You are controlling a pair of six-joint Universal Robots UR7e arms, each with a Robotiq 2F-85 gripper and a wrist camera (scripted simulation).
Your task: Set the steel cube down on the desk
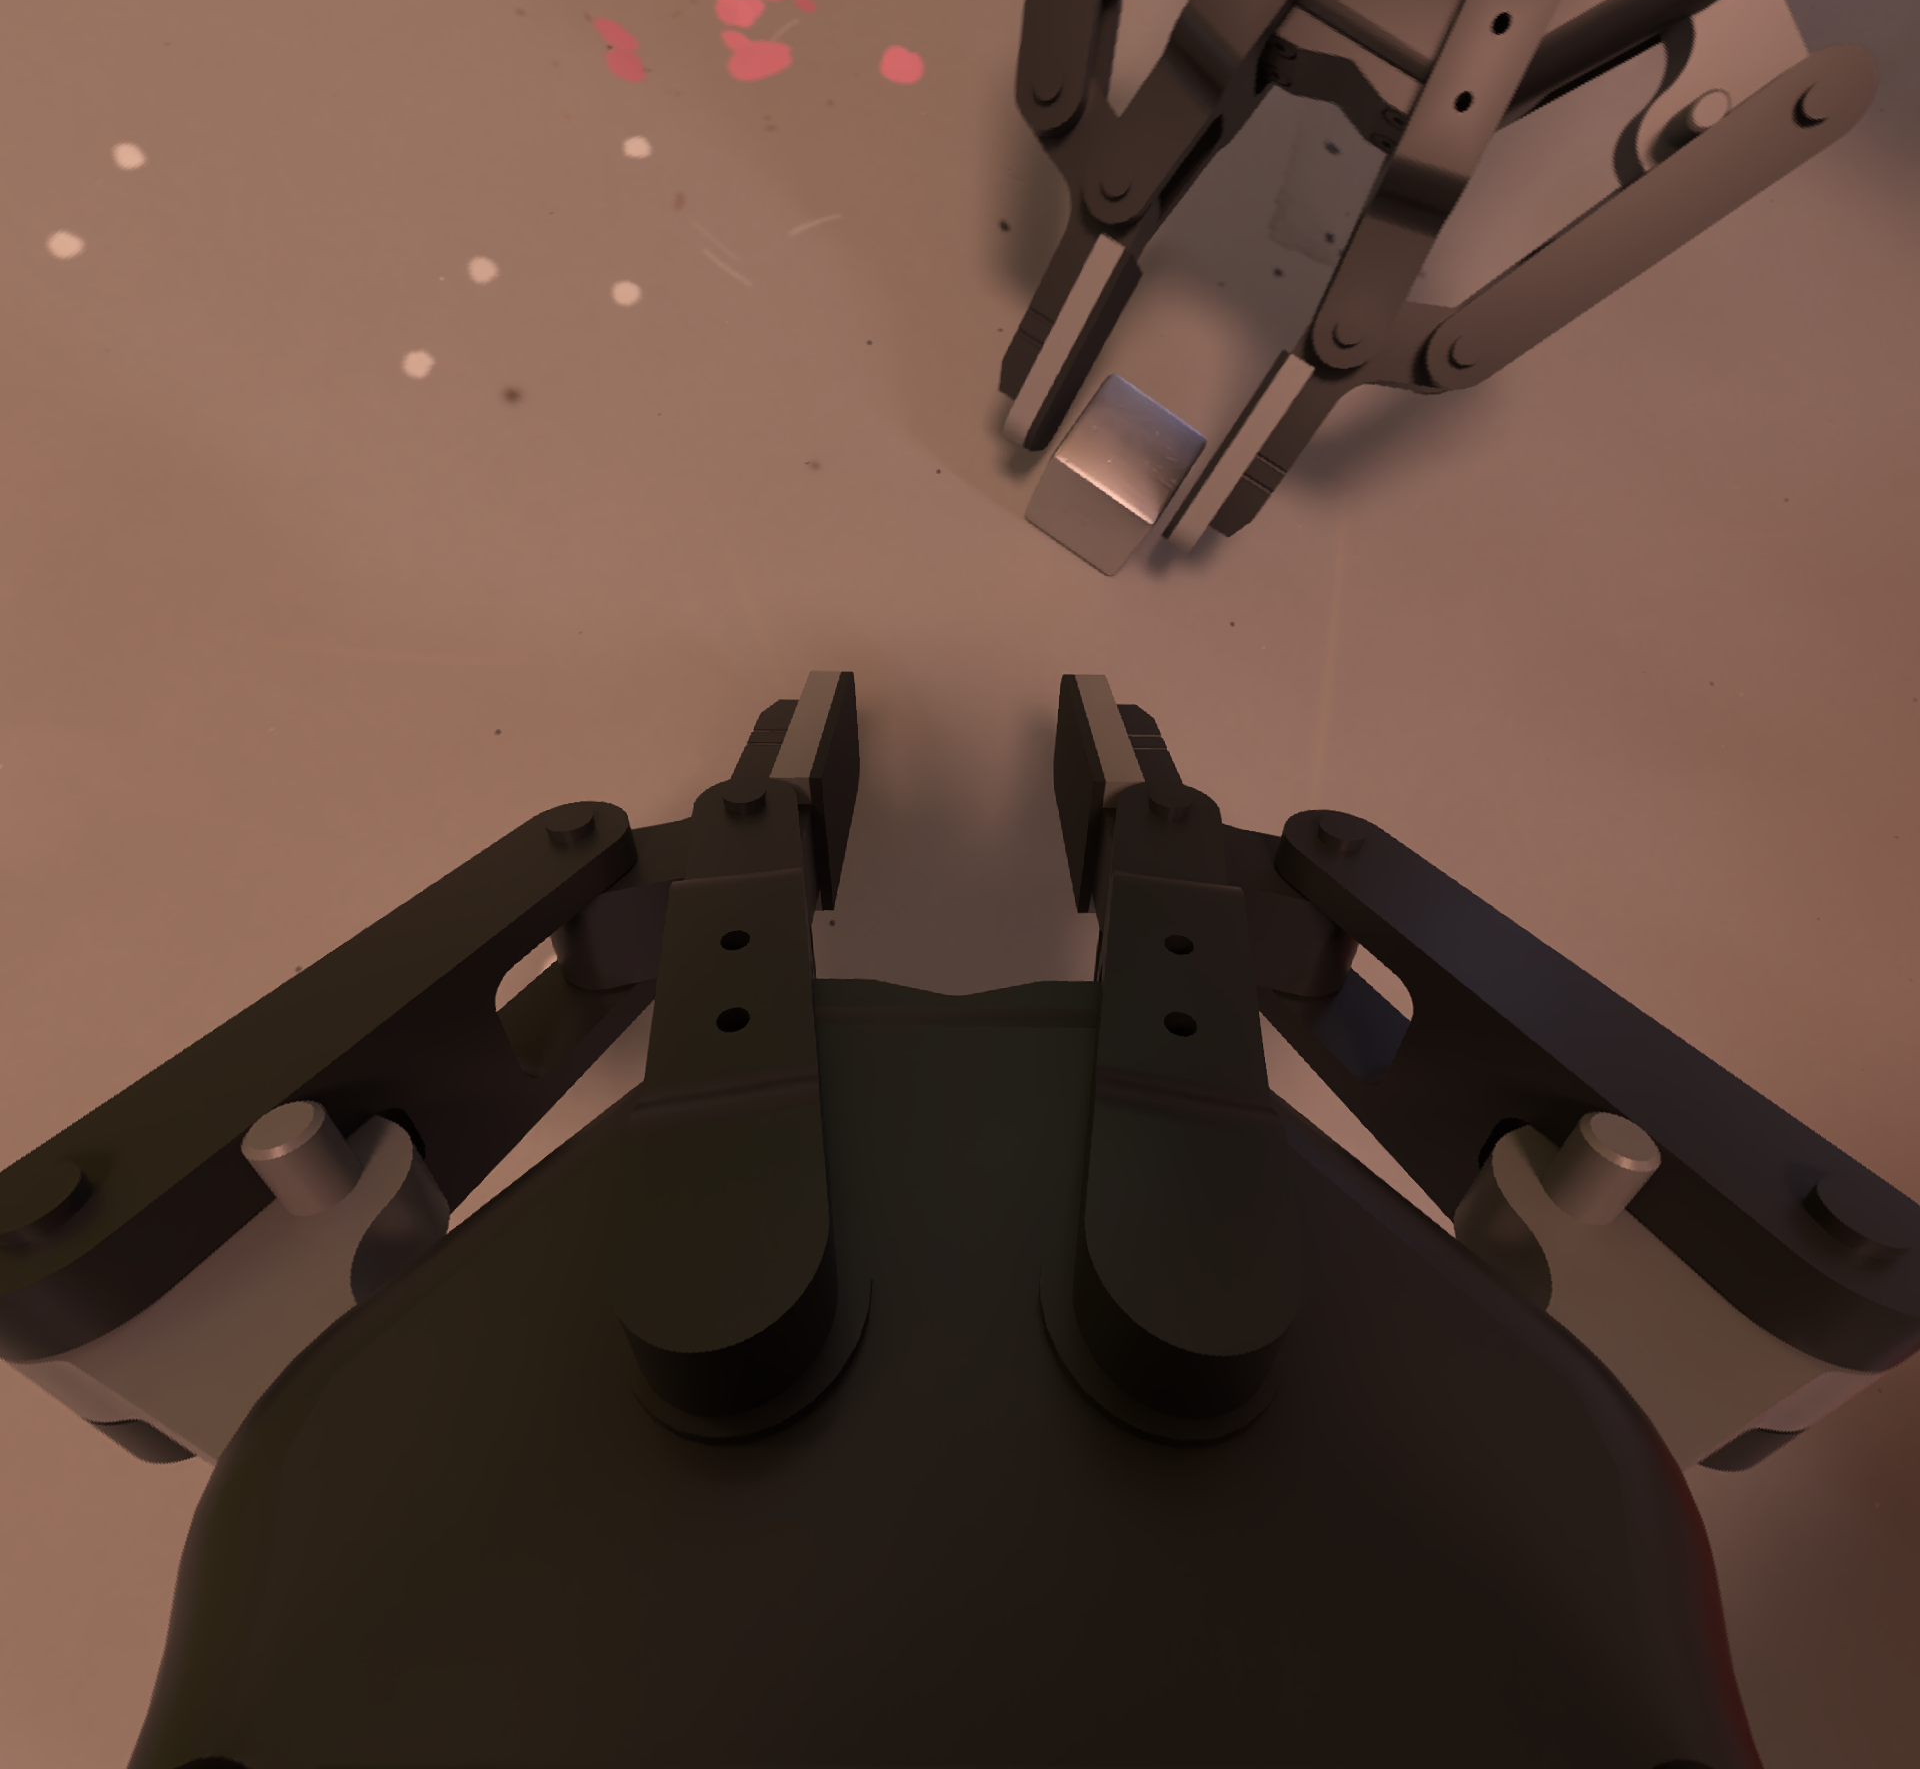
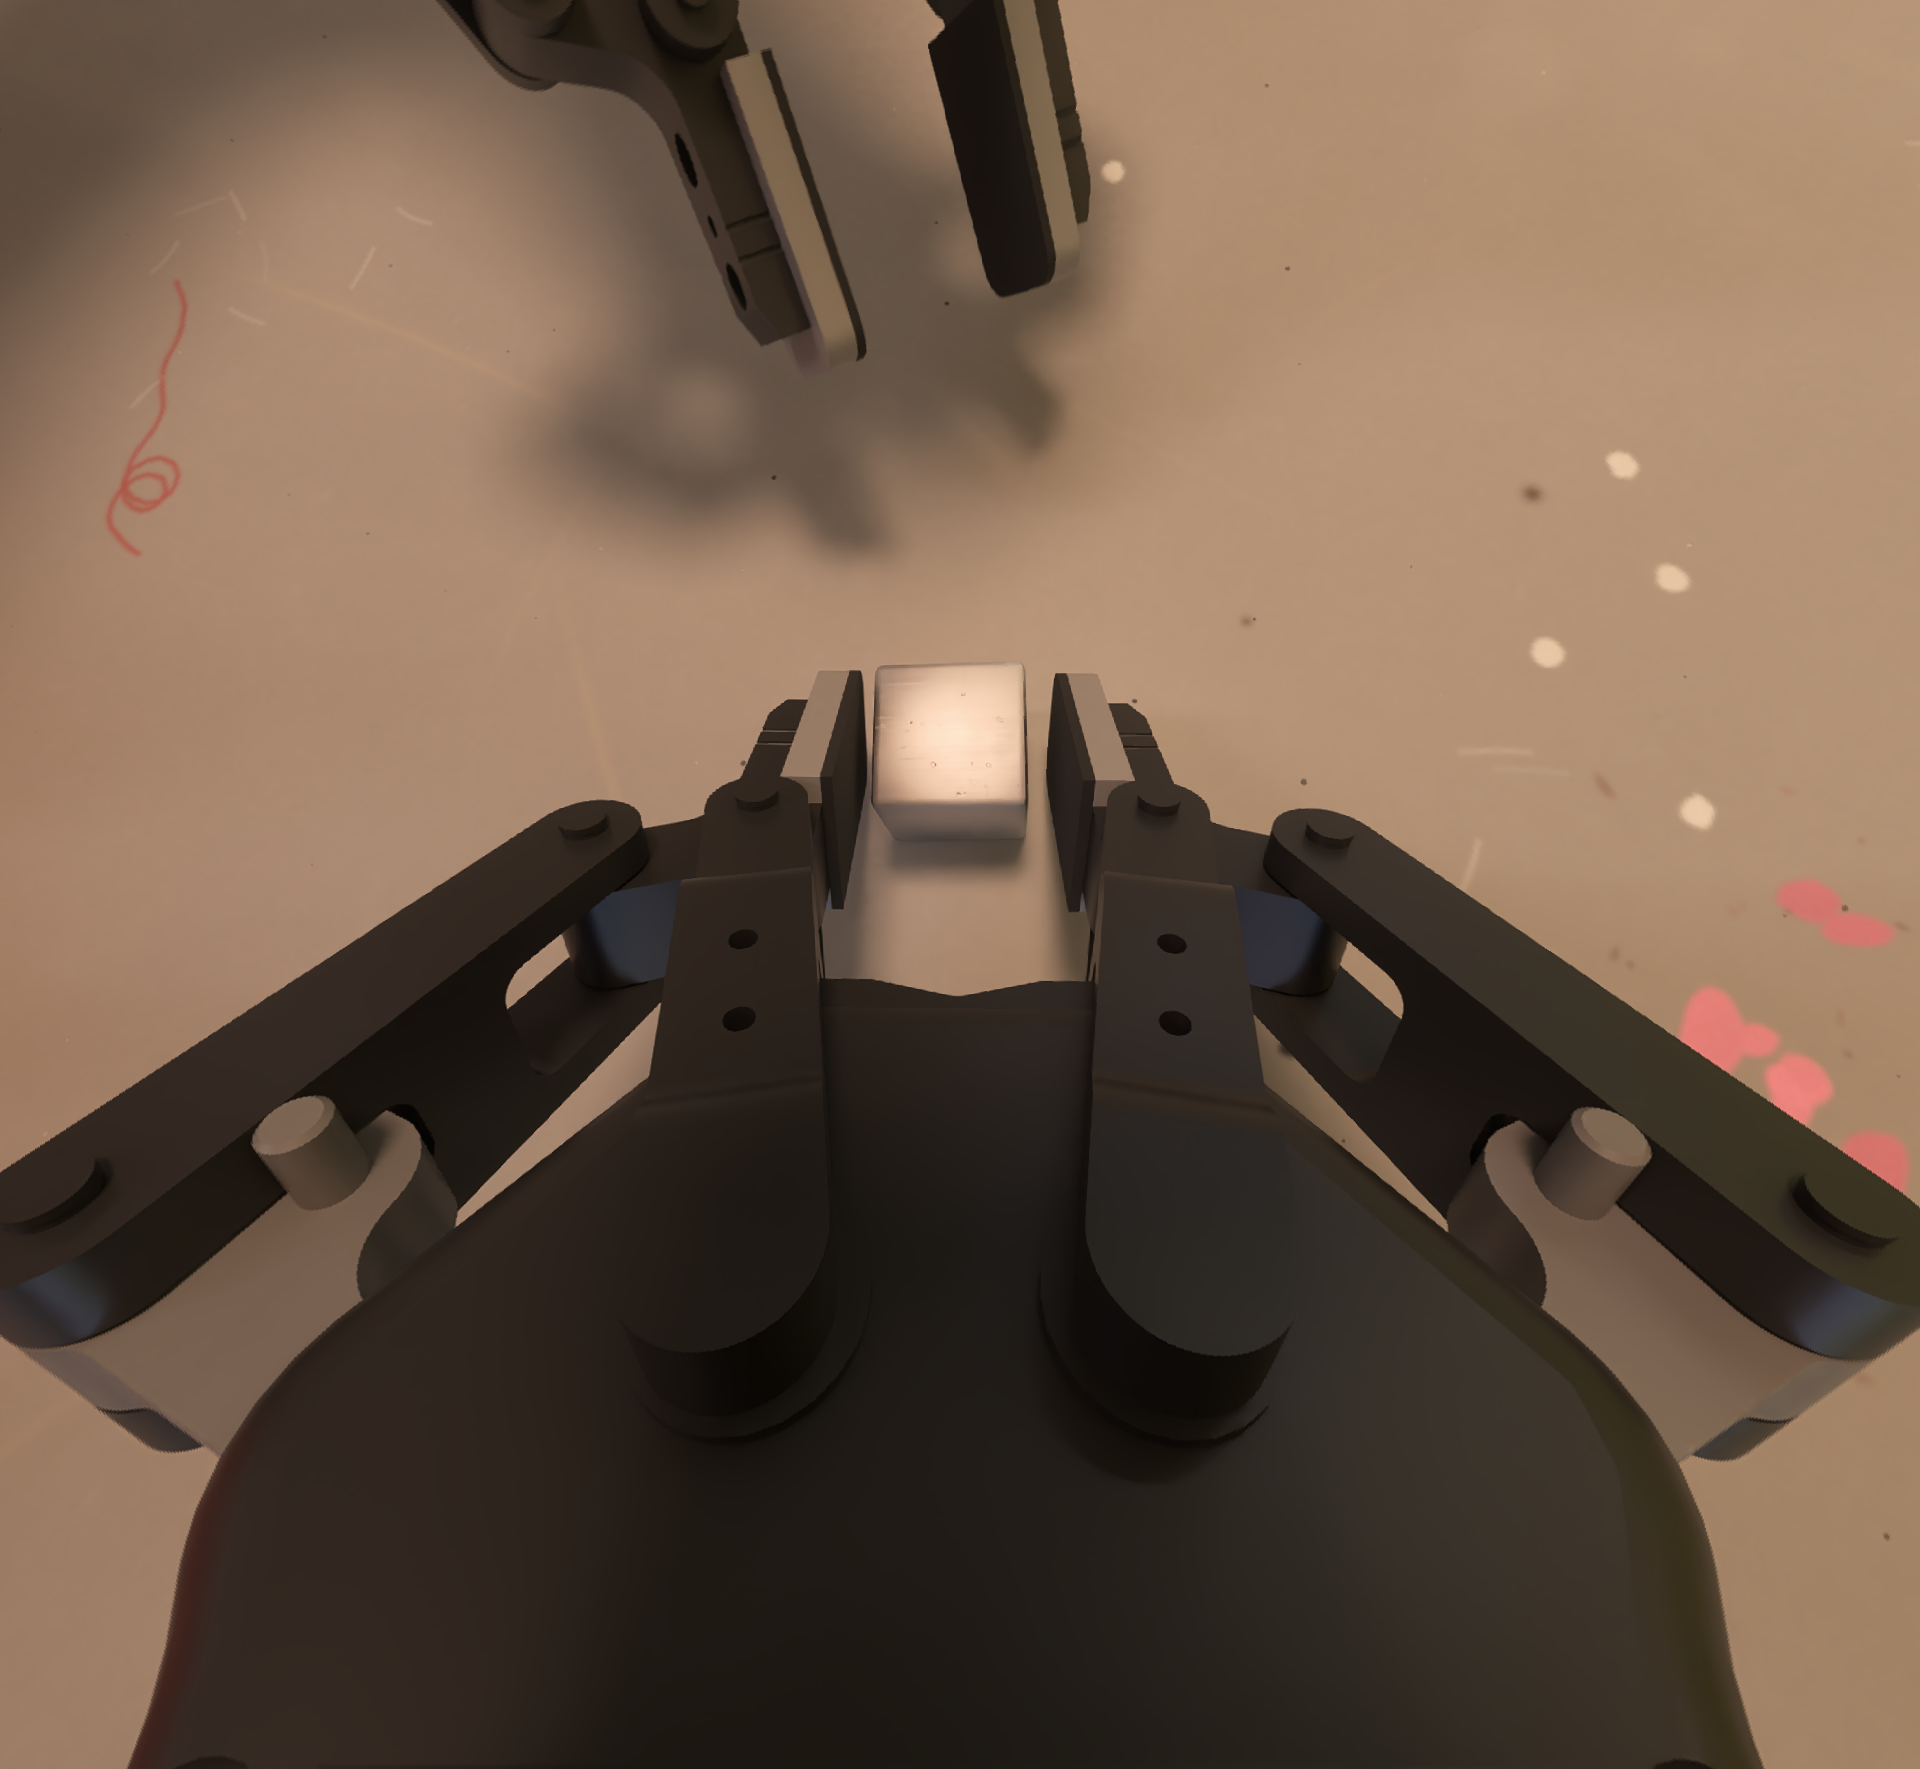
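The steel cube [image 2: 951,748] is small and shiny and sits between the fingers of my right gripper [image 2: 954,717]. The jaws stand open, with a narrow gap on each side of the cube. In the left wrist view the cube [image 1: 1117,472] appears to rest on the tan desk [image 1: 416,576], with the right gripper [image 1: 1132,478] pointing down around it. My left gripper [image 1: 956,732] is open and empty, hovering over bare desk a short way from the cube. It also shows in the right wrist view [image 2: 935,306], beyond the cube.
The desk [image 2: 312,680] bears pink stains [image 1: 769,5], pale dots [image 1: 478,270], fine scratches and a thin red squiggle [image 2: 145,472]. The desk's edge [image 1: 1808,15] shows at the upper right of the left wrist view, behind the right arm.
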